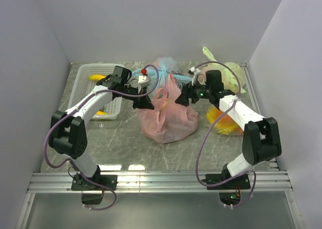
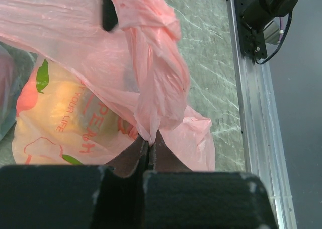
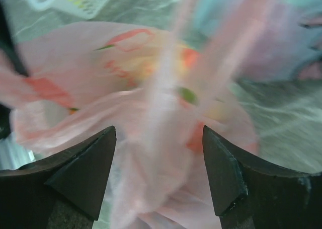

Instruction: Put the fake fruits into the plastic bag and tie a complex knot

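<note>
The pink plastic bag (image 1: 168,116) stands in the middle of the table, bulging with fake fruits seen dimly through it (image 2: 60,108). My left gripper (image 1: 143,102) is shut on a twisted pink handle (image 2: 153,83) and holds it taut at the bag's left top. My right gripper (image 1: 185,97) is open at the bag's right top; the bag (image 3: 156,153) fills the blurred space between its fingertips (image 3: 98,153). A loose handle loop (image 1: 161,94) stands between the two grippers. No finished knot shows.
A white basket (image 1: 95,90) with yellow bananas (image 1: 97,77) stands at the back left. A light blue bag (image 1: 168,70) sits behind the pink one. A pale green bag (image 1: 232,73) and a yellow-orange bag (image 1: 224,121) lie at the right, under my right arm.
</note>
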Motion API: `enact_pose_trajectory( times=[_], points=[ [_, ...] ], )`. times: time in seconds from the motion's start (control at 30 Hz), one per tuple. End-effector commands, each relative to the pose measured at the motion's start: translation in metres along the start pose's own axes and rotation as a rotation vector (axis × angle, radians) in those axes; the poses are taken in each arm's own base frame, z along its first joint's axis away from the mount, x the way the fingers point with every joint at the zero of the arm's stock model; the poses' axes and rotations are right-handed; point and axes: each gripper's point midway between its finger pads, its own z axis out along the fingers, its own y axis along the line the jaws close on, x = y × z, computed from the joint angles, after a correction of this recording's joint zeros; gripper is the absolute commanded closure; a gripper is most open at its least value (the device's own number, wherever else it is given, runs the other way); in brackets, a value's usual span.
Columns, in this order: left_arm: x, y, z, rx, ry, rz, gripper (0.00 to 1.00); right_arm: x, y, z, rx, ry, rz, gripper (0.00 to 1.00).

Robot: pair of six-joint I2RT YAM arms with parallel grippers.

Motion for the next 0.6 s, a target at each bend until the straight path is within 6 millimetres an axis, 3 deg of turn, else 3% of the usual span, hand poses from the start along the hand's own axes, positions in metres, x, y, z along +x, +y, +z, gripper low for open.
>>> enact_pose_trajectory(
  times=[0.0,0.13,0.17,0.23,0.37,0.4,0.43,0.5,0.53,0.57],
  points=[
    [-0.008,-0.005,-0.003,0.006,-0.017,0.048,0.99,-0.009,-0.046,-0.011,0.173,-0.033,0.087,0.24],
    [-0.010,-0.004,-0.003,0.002,-0.017,0.049,1.00,-0.005,-0.048,-0.005,0.124,-0.020,0.187,0.22],
    [-0.009,-0.003,-0.003,0.000,-0.017,0.045,1.00,-0.005,-0.044,-0.003,0.093,-0.017,0.197,0.15],
    [-0.010,-0.003,-0.002,-0.001,-0.018,0.040,0.99,-0.005,-0.029,0.006,-0.030,-0.017,0.237,0.07],
    [-0.010,0.000,-0.001,-0.001,-0.021,0.025,0.99,-0.004,-0.004,0.018,-0.212,0.000,0.286,0.10],
    [-0.010,0.001,-0.001,0.000,-0.020,0.022,1.00,-0.003,-0.004,0.022,-0.231,0.007,0.291,0.14],
    [-0.012,0.002,0.000,0.003,-0.020,0.025,0.99,-0.004,-0.002,0.023,-0.246,0.003,0.284,0.30],
    [-0.010,0.002,0.003,0.012,-0.007,0.020,0.99,-0.008,0.004,0.026,-0.259,0.001,0.265,0.50],
    [-0.015,0.002,0.003,0.015,-0.007,0.034,1.00,-0.010,0.005,0.026,-0.260,-0.003,0.247,0.71],
    [-0.014,0.002,0.006,0.019,0.000,0.042,0.99,-0.012,0.008,0.026,-0.264,-0.009,0.215,0.83]
  ],
)
